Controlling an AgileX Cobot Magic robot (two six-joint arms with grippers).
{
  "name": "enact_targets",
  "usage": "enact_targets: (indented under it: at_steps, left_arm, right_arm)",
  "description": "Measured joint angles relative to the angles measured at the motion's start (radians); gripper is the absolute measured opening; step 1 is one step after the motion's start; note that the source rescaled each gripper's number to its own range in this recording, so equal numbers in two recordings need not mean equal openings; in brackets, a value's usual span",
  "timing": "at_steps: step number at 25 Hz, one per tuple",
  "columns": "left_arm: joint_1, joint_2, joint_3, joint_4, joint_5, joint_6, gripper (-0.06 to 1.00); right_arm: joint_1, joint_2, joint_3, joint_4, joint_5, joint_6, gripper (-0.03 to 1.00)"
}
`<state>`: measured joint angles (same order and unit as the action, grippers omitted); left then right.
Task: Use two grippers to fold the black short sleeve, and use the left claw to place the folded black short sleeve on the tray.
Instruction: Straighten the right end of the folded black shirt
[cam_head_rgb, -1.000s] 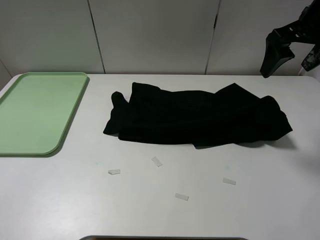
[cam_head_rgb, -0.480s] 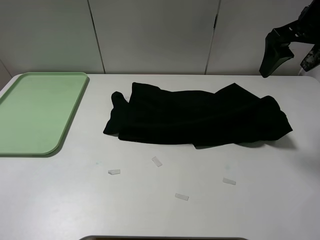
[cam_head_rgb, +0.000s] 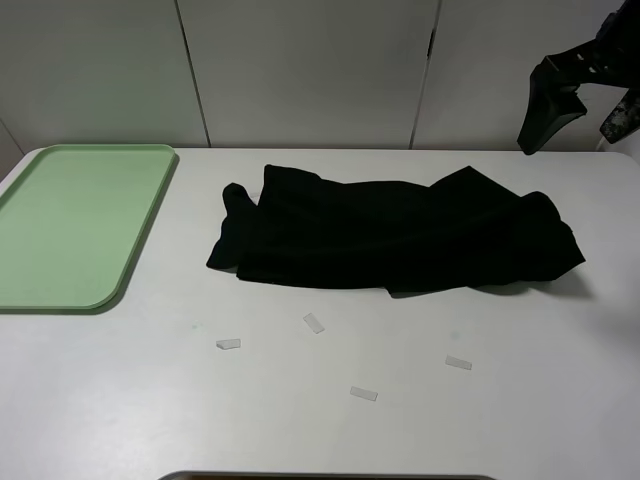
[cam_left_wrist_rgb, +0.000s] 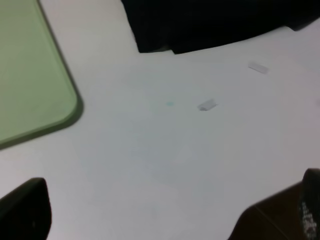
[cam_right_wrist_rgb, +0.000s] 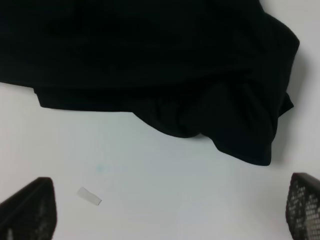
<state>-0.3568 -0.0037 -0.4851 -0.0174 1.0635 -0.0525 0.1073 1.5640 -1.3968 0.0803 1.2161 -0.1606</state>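
Though left fingers barely show | black short sleeve (cam_right_wrist_rgb: 150, 60) cropped | tray (cam_left_wrist_rgb: 30, 65) cropped

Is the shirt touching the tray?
Apart. The exterior high view shows a strip of bare table between the shirt and the tray.

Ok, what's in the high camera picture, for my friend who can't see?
A crumpled soft black short-sleeved T-shirt lies in the middle of a white table. An empty pale green rectangular plastic tray sits to its left, four small white scraps lie in front, and a black robot arm hangs at the upper right.
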Motion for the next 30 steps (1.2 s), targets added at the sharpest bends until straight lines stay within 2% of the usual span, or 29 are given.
enact_targets:
  at_steps: [8, 12, 20, 25, 30]
  left_arm:
    - [0.261, 0.000, 0.001, 0.000, -0.001, 0.000, 0.99]
    - [0.347, 0.000, 0.001, 0.000, -0.001, 0.000, 0.99]
    - [0.368, 0.000, 0.001, 0.000, -0.001, -0.001, 0.99]
    - [0.368, 0.000, 0.001, 0.000, -0.001, -0.001, 0.99]
    - [0.368, 0.000, 0.001, 0.000, -0.001, -0.001, 0.99]
  right_arm:
    - [0.000, 0.000, 0.000, 0.034, 0.000, 0.015, 1.00]
    - [0.000, 0.000, 0.000, 0.045, -0.007, 0.015, 1.00]
    - [0.000, 0.020, 0.000, 0.030, -0.148, 0.001, 1.00]
    - [0.000, 0.129, 0.000, -0.057, -0.275, 0.000, 1.00]
    - [-0.022, 0.256, -0.002, -0.133, -0.345, 0.069, 1.00]
